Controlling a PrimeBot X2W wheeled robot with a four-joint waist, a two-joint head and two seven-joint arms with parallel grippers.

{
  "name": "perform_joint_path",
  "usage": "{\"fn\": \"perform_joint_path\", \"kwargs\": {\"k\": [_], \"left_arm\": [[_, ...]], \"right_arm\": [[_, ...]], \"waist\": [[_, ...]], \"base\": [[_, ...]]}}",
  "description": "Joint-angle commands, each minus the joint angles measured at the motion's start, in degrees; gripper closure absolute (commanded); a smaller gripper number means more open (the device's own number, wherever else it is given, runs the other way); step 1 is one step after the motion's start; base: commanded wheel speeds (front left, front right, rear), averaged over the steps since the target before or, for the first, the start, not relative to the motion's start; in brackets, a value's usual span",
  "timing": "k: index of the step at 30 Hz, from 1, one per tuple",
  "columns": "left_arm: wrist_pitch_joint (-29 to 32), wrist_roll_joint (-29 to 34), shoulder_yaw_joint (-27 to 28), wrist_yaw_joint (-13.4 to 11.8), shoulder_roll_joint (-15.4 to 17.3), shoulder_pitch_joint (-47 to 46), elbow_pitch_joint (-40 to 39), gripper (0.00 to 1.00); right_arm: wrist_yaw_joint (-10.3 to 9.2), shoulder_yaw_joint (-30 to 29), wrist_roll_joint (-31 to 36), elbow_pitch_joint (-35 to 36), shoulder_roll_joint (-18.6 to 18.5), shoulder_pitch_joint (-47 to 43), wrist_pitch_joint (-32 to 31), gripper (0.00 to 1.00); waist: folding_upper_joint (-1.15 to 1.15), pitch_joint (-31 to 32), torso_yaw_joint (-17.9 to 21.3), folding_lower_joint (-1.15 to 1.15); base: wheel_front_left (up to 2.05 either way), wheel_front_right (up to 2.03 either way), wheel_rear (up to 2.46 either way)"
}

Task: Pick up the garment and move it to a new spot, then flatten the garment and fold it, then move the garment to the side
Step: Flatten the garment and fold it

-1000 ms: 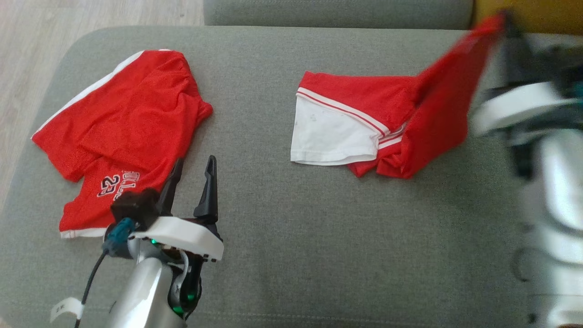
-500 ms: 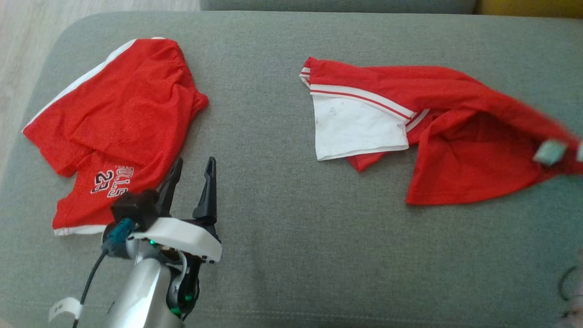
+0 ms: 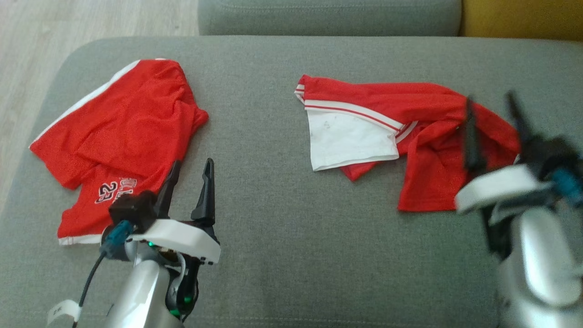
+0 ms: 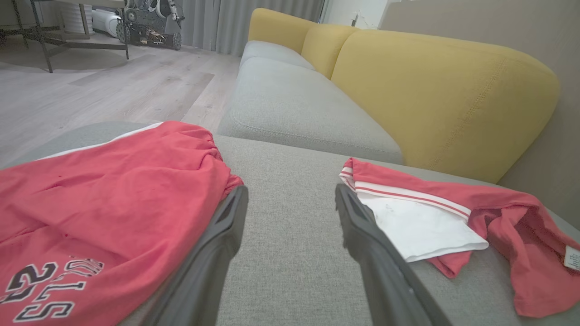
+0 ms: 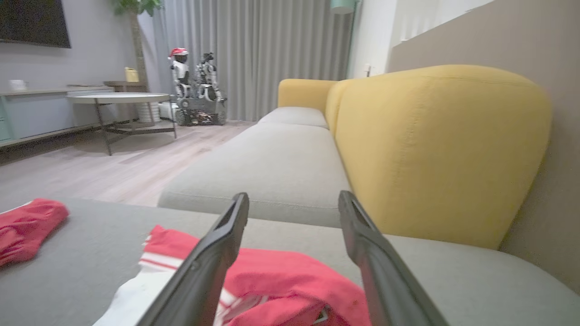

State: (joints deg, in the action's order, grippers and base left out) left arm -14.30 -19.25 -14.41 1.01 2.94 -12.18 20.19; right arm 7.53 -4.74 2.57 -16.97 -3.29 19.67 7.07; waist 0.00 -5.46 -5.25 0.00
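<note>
garment [image 3: 410, 132] dropped crumpled | right tool [image 3: 489, 99] spread, over its right end

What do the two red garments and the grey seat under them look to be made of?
Red printed shorts: thin sports knit, likely polyester; matte, finely pitted. Red-and-white striped garment: similar thin knit; it crumples limply. Grey seat cushion: woven upholstery fabric, matte, coarse visible weave, stitched seam.

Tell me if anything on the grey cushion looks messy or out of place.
The red and white garment on the right lies crumpled, its red part bunched near the open right gripper, with faint specks on the white panel. The red shorts on the left are rumpled.
</note>
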Motion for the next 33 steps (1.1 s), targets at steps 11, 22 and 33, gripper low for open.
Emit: {"fn": "perform_joint_path", "kwargs": {"k": [11, 22, 33], "left_arm": [[-0.7, 0.1, 1.1, 0.1, 0.0, -0.5, -2.8, 0.0], [-0.7, -1.3, -0.7, 0.1, 0.0, -2.0, -2.2, 0.0], [-0.7, -3.1, -2.6, -0.7, -0.1, -3.1, -2.0, 0.0]], "right_arm": [[-0.04, 14.4, -1.2, 4.1, 0.4, -8.9, 0.6, 0.0], [-0.04, 27.4, 0.7, -6.3, -3.5, 2.0, -5.4, 0.0], [-0.04, 32.4, -1.2, -21.1, -6.3, 11.1, -7.2, 0.0]], "waist": [[0.0, -0.1, -2.1, 0.0], [0.0, -3.6, -7.0, 0.0], [0.0, -6.1, -11.8, 0.0]], "base": [[0.0, 0.0, 0.0], [0.0, 0.0, 0.0], [0.0, 0.0, 0.0]]}}
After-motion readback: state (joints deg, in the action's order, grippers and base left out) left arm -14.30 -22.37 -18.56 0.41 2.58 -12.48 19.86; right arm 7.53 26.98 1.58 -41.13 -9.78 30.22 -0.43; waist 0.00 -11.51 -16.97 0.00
